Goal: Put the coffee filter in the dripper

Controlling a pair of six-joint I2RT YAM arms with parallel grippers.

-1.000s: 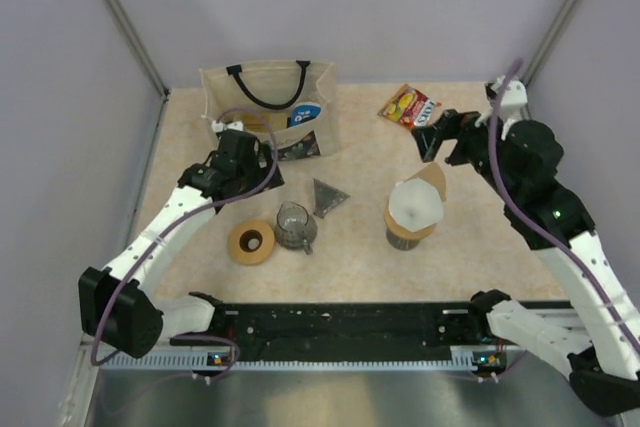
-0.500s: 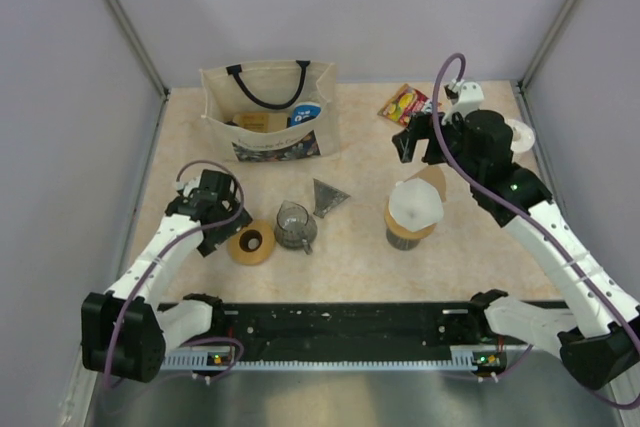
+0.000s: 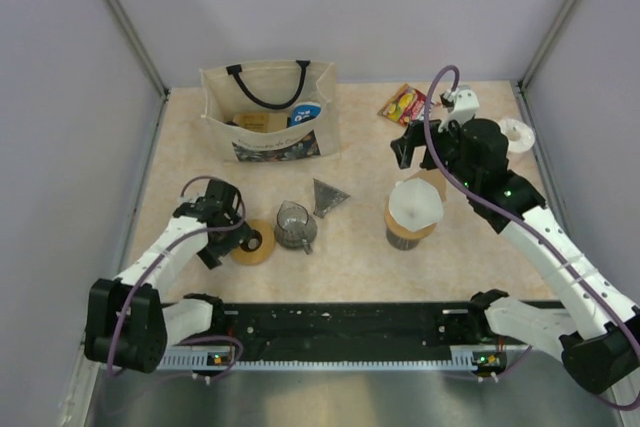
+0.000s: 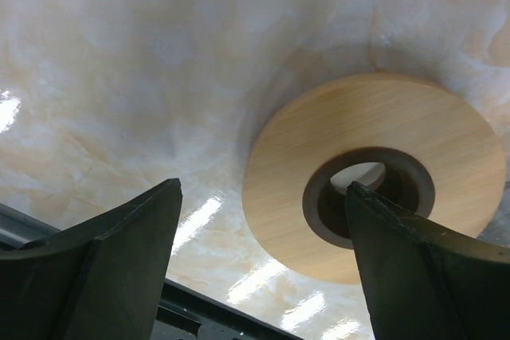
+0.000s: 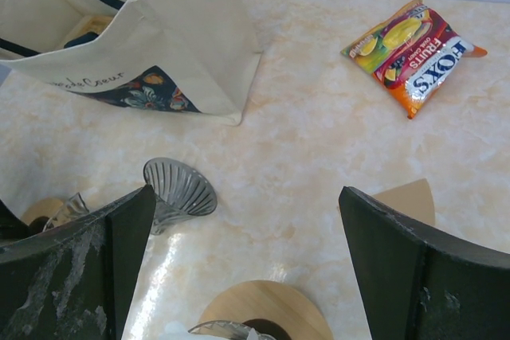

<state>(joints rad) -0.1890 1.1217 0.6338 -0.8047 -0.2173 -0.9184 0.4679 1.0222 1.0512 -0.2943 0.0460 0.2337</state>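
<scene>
Left wrist view showed the left gripper spread wide and empty. The dripper lay flat at centre right of the frame, with bare table left of its rim. The right gripper also stood wide open and empty, with the coffee filter at lower right.

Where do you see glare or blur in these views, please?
Left wrist view: bright glare streaks on the table beside the tan ring; its fingers look soft. Right wrist view: a glare patch on the table near the ribbed grey cone. Top view: even light, faint shadows.
</scene>
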